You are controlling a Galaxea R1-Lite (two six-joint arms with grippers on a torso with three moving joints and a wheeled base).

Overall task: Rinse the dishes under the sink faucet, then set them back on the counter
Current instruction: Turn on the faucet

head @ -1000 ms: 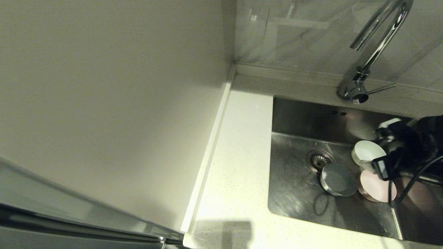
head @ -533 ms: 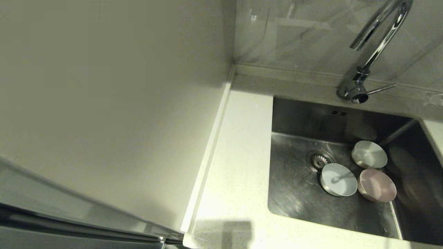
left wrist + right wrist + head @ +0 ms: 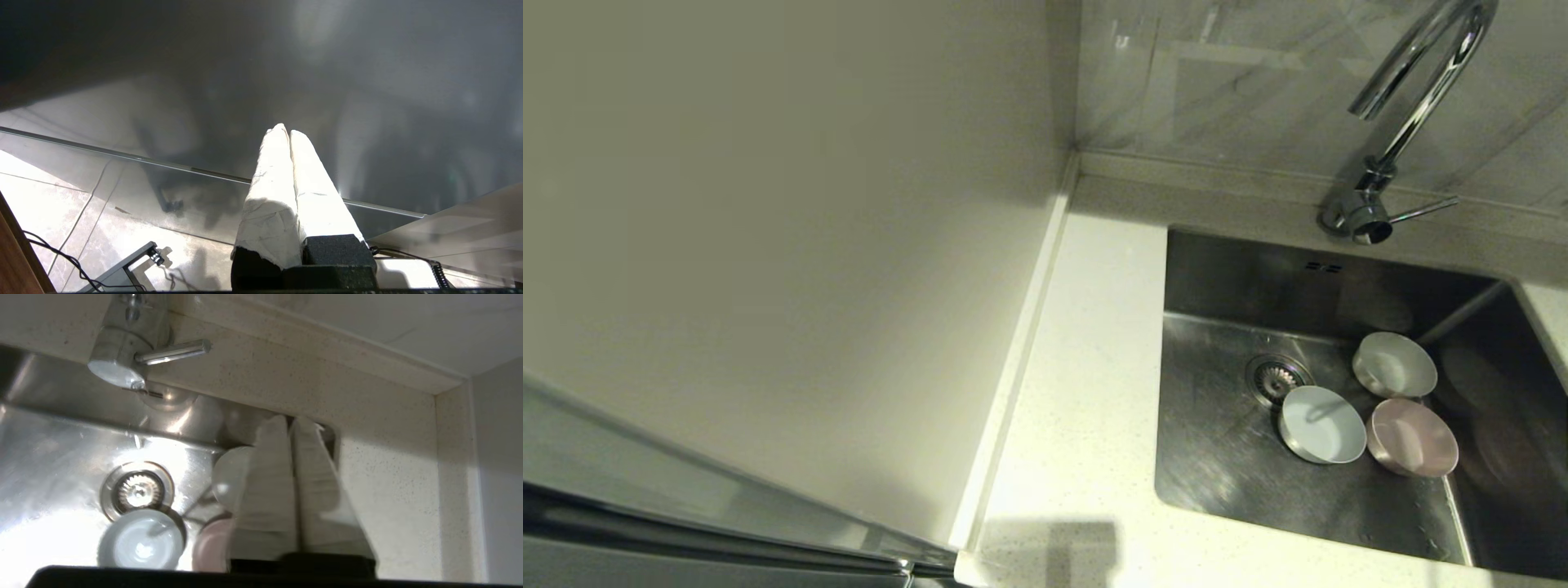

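While the right end effector (image 3: 291, 424) hangs closed and empty above the sink (image 3: 1225, 457), reopen it wide, then pinch one bowl (image 3: 1394, 365) by its rim.

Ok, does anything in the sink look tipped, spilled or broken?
Nothing stands out. The white bowl, blue-grey bowl and pink bowl sit upright and clustered beside the drain in the sink, with no visible cracks. The blue-grey bowl's rim overlaps the drain's edge.

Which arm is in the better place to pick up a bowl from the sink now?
The right. Its shut right gripper hangs above the sink, with the white bowl and pink bowl just beyond it. The left gripper, also shut, faces a grey metal panel, away from the sink.
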